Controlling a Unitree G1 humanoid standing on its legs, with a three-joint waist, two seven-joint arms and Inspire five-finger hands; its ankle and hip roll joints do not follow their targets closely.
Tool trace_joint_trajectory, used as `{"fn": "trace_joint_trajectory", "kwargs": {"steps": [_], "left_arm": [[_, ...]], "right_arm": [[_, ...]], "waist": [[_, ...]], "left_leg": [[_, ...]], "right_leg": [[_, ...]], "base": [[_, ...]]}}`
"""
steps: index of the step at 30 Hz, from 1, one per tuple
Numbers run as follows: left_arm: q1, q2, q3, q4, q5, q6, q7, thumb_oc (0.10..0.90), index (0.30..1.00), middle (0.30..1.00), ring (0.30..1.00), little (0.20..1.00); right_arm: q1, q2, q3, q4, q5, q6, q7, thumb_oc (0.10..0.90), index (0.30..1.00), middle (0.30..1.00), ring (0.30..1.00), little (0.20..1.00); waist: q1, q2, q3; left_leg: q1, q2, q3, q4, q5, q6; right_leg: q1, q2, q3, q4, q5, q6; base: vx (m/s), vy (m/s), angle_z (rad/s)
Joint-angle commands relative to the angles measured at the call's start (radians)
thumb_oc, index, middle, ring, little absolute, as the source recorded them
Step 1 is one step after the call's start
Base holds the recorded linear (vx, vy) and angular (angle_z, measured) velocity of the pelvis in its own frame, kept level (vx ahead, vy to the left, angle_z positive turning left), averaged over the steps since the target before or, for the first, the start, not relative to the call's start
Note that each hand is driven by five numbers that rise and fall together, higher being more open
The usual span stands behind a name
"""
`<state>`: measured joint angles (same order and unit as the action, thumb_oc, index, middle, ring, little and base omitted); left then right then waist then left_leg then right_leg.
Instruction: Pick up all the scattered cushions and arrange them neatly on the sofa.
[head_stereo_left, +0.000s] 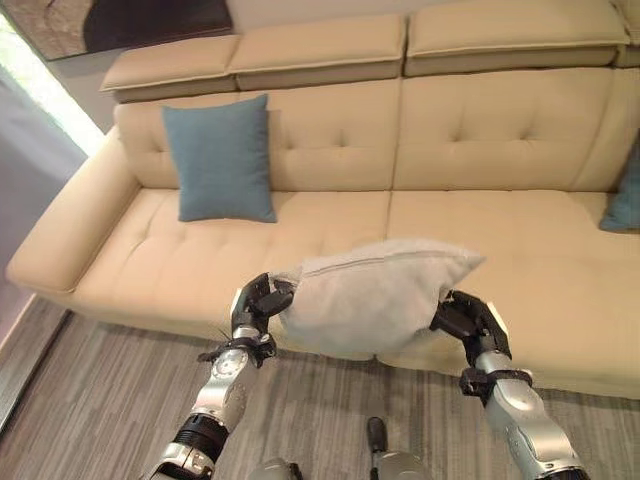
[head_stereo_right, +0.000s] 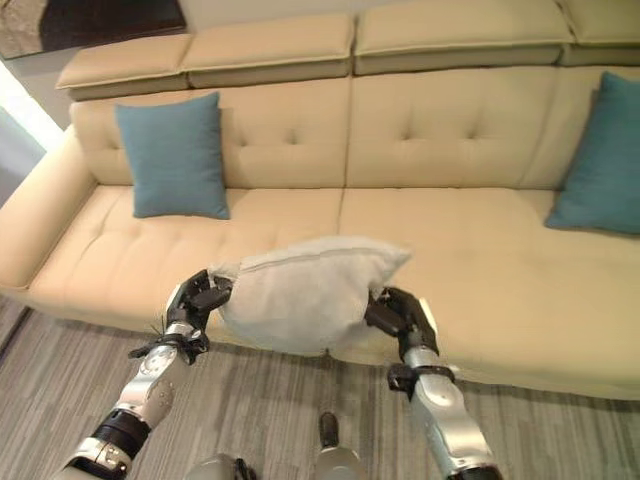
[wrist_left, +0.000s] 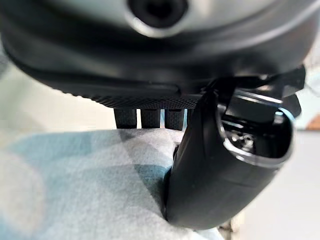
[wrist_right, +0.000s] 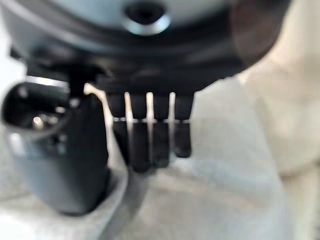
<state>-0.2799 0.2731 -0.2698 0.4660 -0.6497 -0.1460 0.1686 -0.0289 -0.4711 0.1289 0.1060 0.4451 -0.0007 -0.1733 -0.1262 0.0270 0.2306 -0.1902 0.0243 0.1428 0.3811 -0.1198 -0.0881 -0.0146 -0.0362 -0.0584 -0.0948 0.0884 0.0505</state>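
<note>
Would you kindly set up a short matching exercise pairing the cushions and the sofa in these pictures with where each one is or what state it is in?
Column one:
1. pale grey fabric cushion
2. teal square cushion on the robot's left
3. teal cushion on the robot's right
4. beige tufted leather sofa

Column two:
A. leaning against the backrest near the sofa's right end
B. held between the left hand and right hand
C. standing upright against the backrest near the left armrest
D. bearing both teal cushions

Pairs: 1-B, 2-C, 3-A, 4-D
</note>
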Motion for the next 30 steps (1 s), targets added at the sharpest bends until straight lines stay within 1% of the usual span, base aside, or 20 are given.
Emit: {"fn": "trace_joint_trajectory", "kwargs": {"steps": [1, 5, 6, 8, 10, 12, 13, 14, 15, 16, 17, 18, 19, 20, 21, 22, 26, 27, 29, 30], "left_arm": [[-0.18, -0.067, -0.132, -0.15, 0.028, -0.096, -0.097, 0.4, 0.3, 0.3, 0.3, 0.3], [-0.212, -0.061, -0.135, -0.132, 0.016, -0.1, -0.085, 0.4, 0.3, 0.3, 0.3, 0.3], [-0.212, -0.061, -0.135, -0.132, 0.016, -0.1, -0.085, 0.4, 0.3, 0.3, 0.3, 0.3], [-0.226, -0.058, -0.134, -0.122, 0.012, -0.106, -0.07, 0.4, 0.3, 0.3, 0.3, 0.3], [-0.235, -0.06, -0.128, -0.124, 0.002, -0.11, -0.061, 0.4, 0.3, 0.3, 0.3, 0.3], [-0.238, -0.062, -0.122, -0.121, -0.001, -0.11, -0.056, 0.4, 0.3, 0.3, 0.3, 0.3], [-0.234, -0.048, -0.106, -0.126, 0.004, -0.113, -0.05, 0.4, 0.3, 0.3, 0.3, 0.3], [-0.233, -0.047, -0.106, -0.126, 0.004, -0.113, -0.05, 0.4, 0.3, 0.3, 0.3, 0.3], [-0.242, -0.023, -0.102, -0.129, 0.028, -0.115, -0.046, 0.4, 0.3, 0.3, 0.3, 0.3], [-0.25, -0.01, -0.109, -0.13, 0.05, -0.118, -0.042, 0.4, 0.3, 0.3, 0.3, 0.3], [-0.27, 0.005, -0.119, -0.128, 0.074, -0.121, -0.045, 0.4, 0.3, 0.3, 0.3, 0.3], [-0.327, 0.011, -0.138, -0.104, 0.083, -0.125, -0.028, 0.4, 0.3, 0.3, 0.3, 0.3], [-0.37, 0.015, -0.142, -0.081, 0.096, -0.132, -0.015, 0.4, 0.3, 0.3, 0.3, 0.3], [-0.42, 0.024, -0.147, -0.051, 0.087, -0.132, 0.003, 0.4, 0.3, 0.3, 0.3, 0.3], [-0.423, 0.024, -0.146, -0.049, 0.086, -0.132, 0.002, 0.4, 0.3, 0.3, 0.3, 0.3], [-0.458, 0.037, -0.149, -0.032, 0.081, -0.134, 0.001, 0.4, 0.3, 0.3, 0.3, 0.3], [-0.71, 0.102, -0.199, 0.106, 0.06, -0.158, 0.041, 0.4, 0.3, 0.3, 0.3, 0.3], [-0.715, 0.103, -0.198, 0.109, 0.059, -0.159, 0.039, 0.4, 0.3, 0.3, 0.3, 0.3], [-0.97, 0.169, -0.238, 0.313, 0.019, -0.176, 0.068, 0.4, 0.3, 0.3, 0.3, 0.3], [-0.976, 0.17, -0.238, 0.317, 0.017, -0.178, 0.066, 0.4, 0.3, 0.3, 0.3, 0.3]], "right_arm": [[-0.194, 0.068, 0.133, -0.17, -0.022, -0.178, 0.092, 0.4, 0.3, 0.3, 0.3, 0.3], [-0.198, 0.083, 0.14, -0.157, -0.008, -0.171, 0.088, 0.4, 0.3, 0.3, 0.3, 0.3], [-0.198, 0.083, 0.14, -0.157, -0.008, -0.171, 0.088, 0.4, 0.3, 0.3, 0.3, 0.3], [-0.212, 0.088, 0.144, -0.153, -0.002, -0.173, 0.084, 0.4, 0.3, 0.3, 0.3, 0.3], [-0.235, 0.088, 0.146, -0.148, -0.006, -0.171, 0.076, 0.4, 0.3, 0.3, 0.3, 0.3], [-0.259, 0.099, 0.148, -0.139, -0.013, -0.171, 0.066, 0.4, 0.3, 0.3, 0.3, 0.3], [-0.282, 0.114, 0.152, -0.136, -0.029, -0.164, 0.067, 0.4, 0.3, 0.3, 0.3, 0.3], [-0.282, 0.114, 0.152, -0.136, -0.03, -0.164, 0.067, 0.4, 0.3, 0.3, 0.3, 0.3], [-0.29, 0.126, 0.153, -0.127, -0.04, -0.163, 0.066, 0.4, 0.3, 0.3, 0.3, 0.3], [-0.297, 0.121, 0.159, -0.116, -0.043, -0.162, 0.065, 0.4, 0.3, 0.3, 0.3, 0.3], [-0.29, 0.11, 0.138, -0.124, -0.046, -0.159, 0.055, 0.4, 0.3, 0.3, 0.3, 0.3], [-0.326, 0.095, 0.135, -0.126, -0.056, -0.16, 0.038, 0.4, 0.3, 0.3, 0.3, 0.3], [-0.366, 0.095, 0.137, -0.108, -0.047, -0.166, 0.024, 0.4, 0.3, 0.3, 0.3, 0.3], [-0.401, 0.082, 0.148, -0.1, -0.055, -0.174, 0.01, 0.4, 0.3, 0.3, 0.3, 0.3], [-0.405, 0.082, 0.148, -0.098, -0.055, -0.175, 0.01, 0.4, 0.3, 0.3, 0.3, 0.3], [-0.438, 0.067, 0.15, -0.086, -0.06, -0.175, -0.001, 0.4, 0.3, 0.3, 0.3, 0.3], [-0.692, 0.015, 0.217, 0.065, -0.08, -0.19, -0.081, 0.4, 0.3, 0.3, 0.3, 0.3], [-0.698, 0.014, 0.218, 0.069, -0.079, -0.191, -0.081, 0.4, 0.3, 0.3, 0.3, 0.3], [-0.966, 0.009, 0.292, 0.24, -0.087, -0.201, -0.149, 0.4, 0.3, 0.3, 0.3, 0.3], [-0.972, 0.01, 0.293, 0.244, -0.086, -0.203, -0.148, 0.4, 0.3, 0.3, 0.3, 0.3]], "waist": [[0.069, 0.058, -0.098], [0.044, 0.074, -0.138], [0.045, 0.074, -0.138], [0.035, 0.079, -0.151], [0.039, 0.081, -0.154], [0.055, 0.085, -0.158], [0.079, 0.095, -0.152], [0.078, 0.094, -0.152], [0.088, 0.104, -0.143], [0.084, 0.108, -0.136], [0.07, 0.097, -0.133], [0.066, 0.081, -0.12], [0.067, 0.076, -0.122], [0.065, 0.077, -0.115], [0.064, 0.079, -0.118], [0.063, 0.082, -0.114], [0.072, 0.098, -0.068], [0.071, 0.099, -0.068], [0.076, 0.109, -0.036], [0.076, 0.109, -0.034]], "left_leg": [[0.062, -0.032, -0.155, -0.352, 0.151, 0.022], [0.144, -0.042, -0.145, -0.443, 0.168, 0.028], [0.145, -0.041, -0.144, -0.445, 0.169, 0.028], [0.17, -0.038, -0.128, -0.468, 0.158, 0.037], [0.164, -0.034, -0.1, -0.468, 0.145, 0.042], [0.161, -0.024, -0.063, -0.468, 0.125, 0.053], [0.173, 0.001, -0.023, -0.468, 0.108, 0.055], [0.173, 0.001, -0.023, -0.468, 0.107, 0.055], [0.19, 0.031, -0.014, -0.468, 0.097, 0.046], [0.193, 0.037, -0.02, -0.468, 0.097, 0.042], [0.194, 0.022, -0.034, -0.466, 0.093, 0.043], [0.195, 0.004, -0.044, -0.465, 0.089, 0.038], [0.17, -0.002, -0.043, -0.468, 0.094, 0.032], [0.126, 0.007, -0.049, -0.468, 0.111, 0.024], [0.12, 0.008, -0.051, -0.468, 0.112, 0.024], [0.084, 0.017, -0.058, -0.468, 0.118, 0.019], [-0.063, 0.038, -0.093, -0.468, 0.175, -0.017], [-0.067, 0.038, -0.094, -0.468, 0.177, -0.017], [-0.146, 0.039, -0.097, -0.468, 0.193, -0.036], [-0.147, 0.039, -0.096, -0.468, 0.193, -0.036]], "right_leg": [[0.135, 0.015, 0.02, 0.035, -0.175, 0.01], [0.141, 0.011, 0.057, 0.01, -0.179, 0.015], [0.141, 0.011, 0.058, 0.011, -0.179, 0.015], [0.122, 0.013, 0.085, 0.008, -0.176, 0.019], [0.105, 0.009, 0.092, 0.008, -0.175, 0.029], [0.094, -0.005, 0.072, 0.018, -0.177, 0.046], [0.06, -0.065, -0.014, 0.104, -0.175, 0.078], [0.059, -0.065, -0.014, 0.107, -0.178, 0.079], [0.02, -0.156, -0.054, 0.138, -0.137, 0.108], [-0.004, -0.186, -0.046, 0.14, -0.113, 0.113], [0.015, -0.198, 0.006, 0.115, -0.121, 0.117], [-0.002, -0.2, 0.037, 0.097, -0.116, 0.139], [-0.016, -0.199, 0.023, 0.069, -0.084, 0.148], [-0.047, -0.184, 0.016, 0.045, -0.066, 0.145], [-0.052, -0.183, 0.015, 0.045, -0.065, 0.145], [-0.064, -0.174, 0.007, 0.015, -0.066, 0.144], [-0.171, -0.153, -0.03, 0.008, -0.059, 0.142], [-0.175, -0.153, -0.031, 0.008, -0.059, 0.142], [-0.25, -0.146, -0.037, 0.008, -0.045, 0.147], [-0.251, -0.145, -0.036, 0.008, -0.045, 0.147]], "base": [[0.38, -0.017, -1.07], [0.29, 0.077, -0.59], [0.15, 0.054, -0.5], [0.15, 0.079, -0.57], [0.06, 0.074, -0.65], [0.07, -0.009, -0.55], [0.09, -0.061, -0.89], [0.17, -0.152, -1.32], [0.16, -0.108, -1.17], [0.22, -0.112, -0.34], [0.17, -0.012, 0.4], [0.07, -0.023, 0.48], [-0.08, -0.07, 0.61], [-0.14, -0.075, 0.48], [-0.14, -0.086, 0.57], [-0.1, -0.07, 0.69], [-0.19, -0.071, 0.34], [-0.11, -0.011, 0.4], [-0.04, 0.038, 0.21], [0.0, 0.06, -0.05]]}}
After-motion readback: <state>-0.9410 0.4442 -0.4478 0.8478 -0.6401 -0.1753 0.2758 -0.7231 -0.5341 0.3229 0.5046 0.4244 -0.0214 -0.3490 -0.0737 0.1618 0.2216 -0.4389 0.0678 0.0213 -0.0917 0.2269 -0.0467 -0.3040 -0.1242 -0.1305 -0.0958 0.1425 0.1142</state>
